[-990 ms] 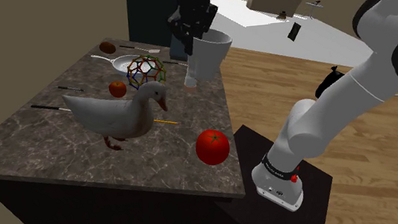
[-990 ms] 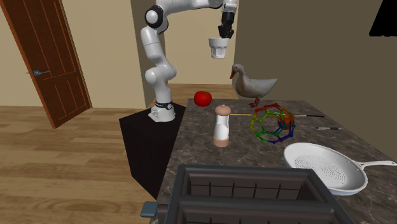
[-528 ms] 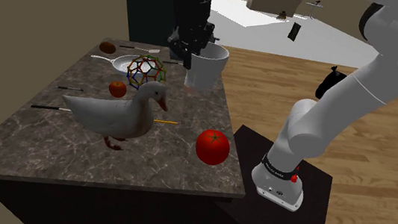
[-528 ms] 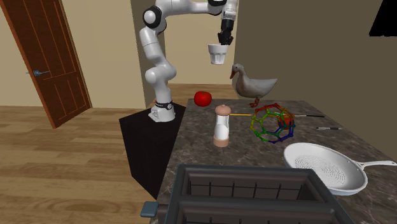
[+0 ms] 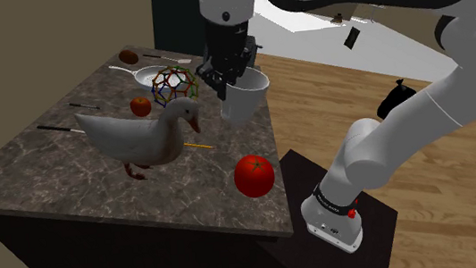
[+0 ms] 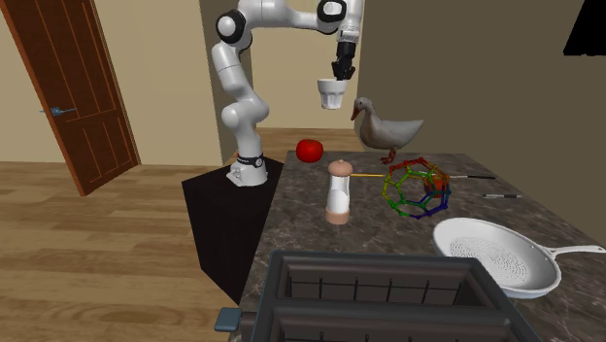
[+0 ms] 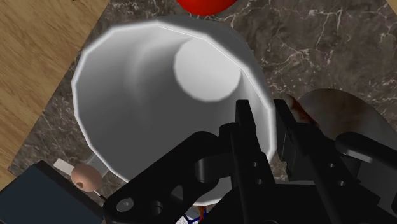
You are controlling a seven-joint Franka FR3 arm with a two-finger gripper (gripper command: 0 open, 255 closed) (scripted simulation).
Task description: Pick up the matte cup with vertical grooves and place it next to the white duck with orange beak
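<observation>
Cup hangs under gripper, rim pinched — abv counter, nr duck.

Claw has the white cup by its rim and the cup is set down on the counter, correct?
No. The claw does clasp the white cup by its rim, but the cup is not set down: it hangs in the air above the counter, about level with the head of the duck, as the second exterior view shows.
</observation>
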